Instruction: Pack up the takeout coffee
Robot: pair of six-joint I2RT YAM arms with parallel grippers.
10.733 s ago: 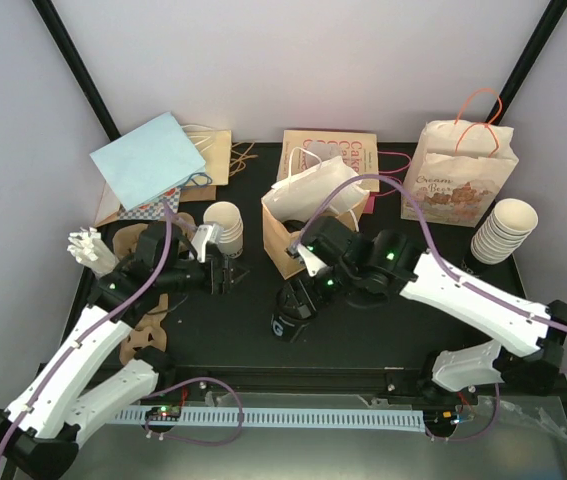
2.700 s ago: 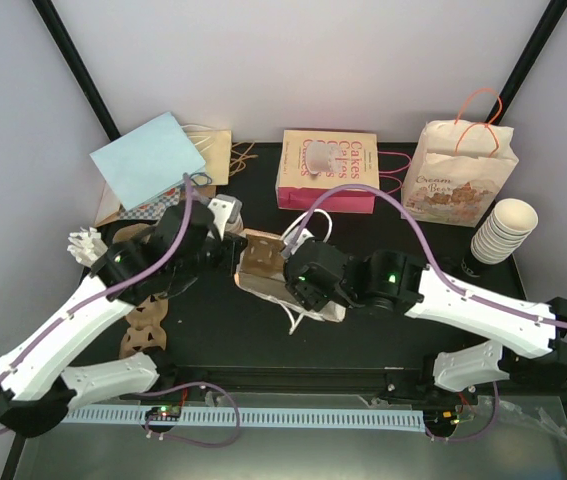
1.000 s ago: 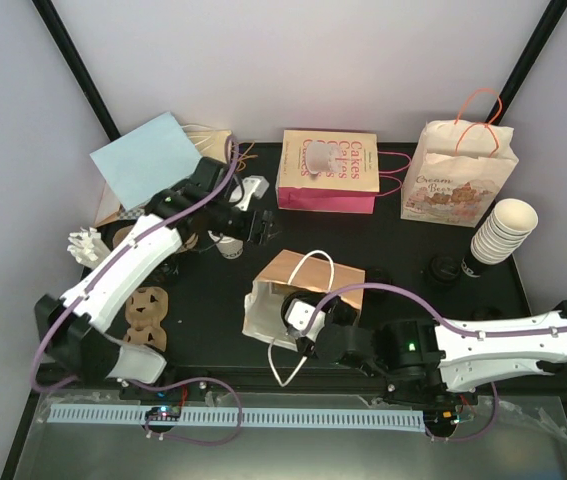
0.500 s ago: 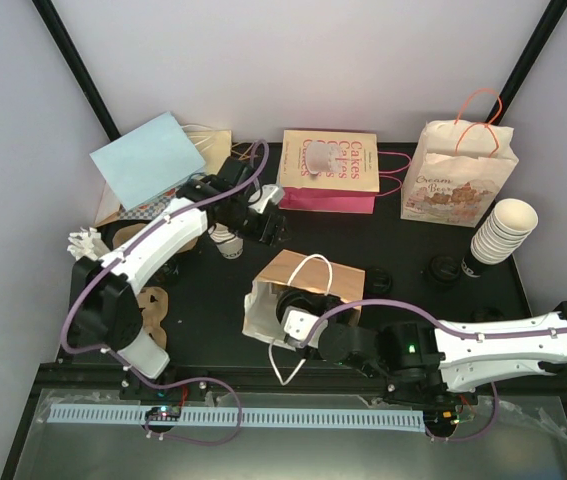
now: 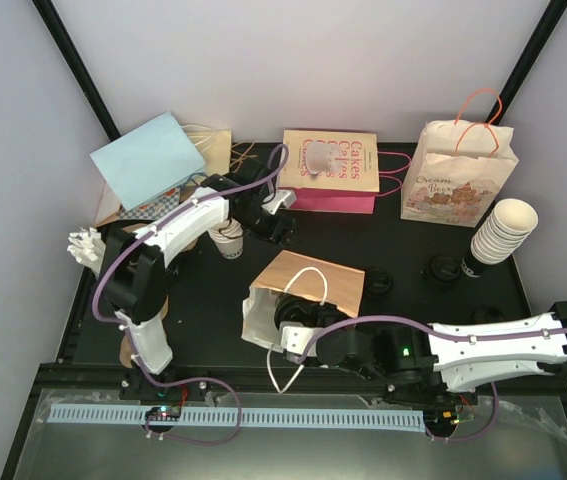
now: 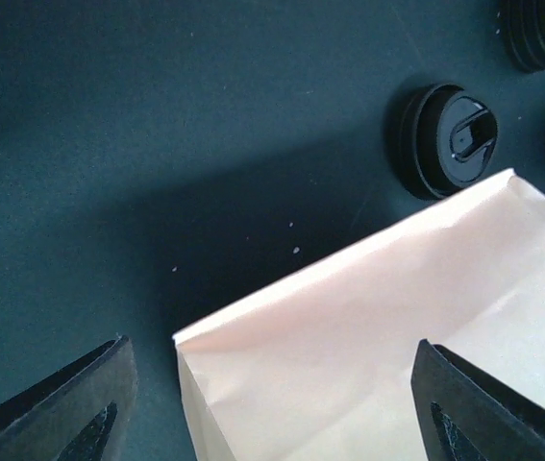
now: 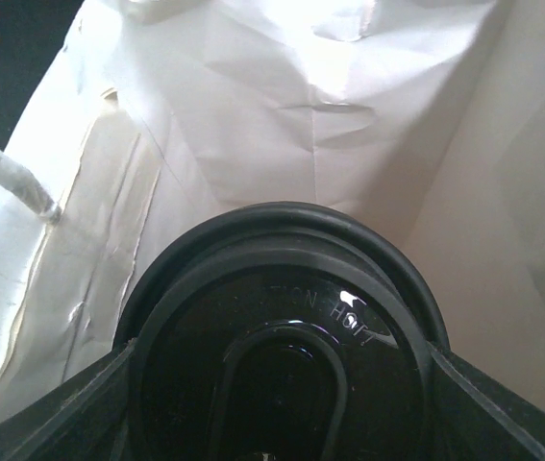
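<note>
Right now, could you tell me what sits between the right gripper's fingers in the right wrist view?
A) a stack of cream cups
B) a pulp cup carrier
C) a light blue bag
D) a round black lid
D: a round black lid fills the gap between the fingers of the right gripper, with the white inside of the paper bag behind it.

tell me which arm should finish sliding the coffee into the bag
Right. The right gripper holds the black-lidded coffee, pointed into the white inside of the paper bag lying on its side. The left gripper is open and empty, away from the bag's mouth.
</note>
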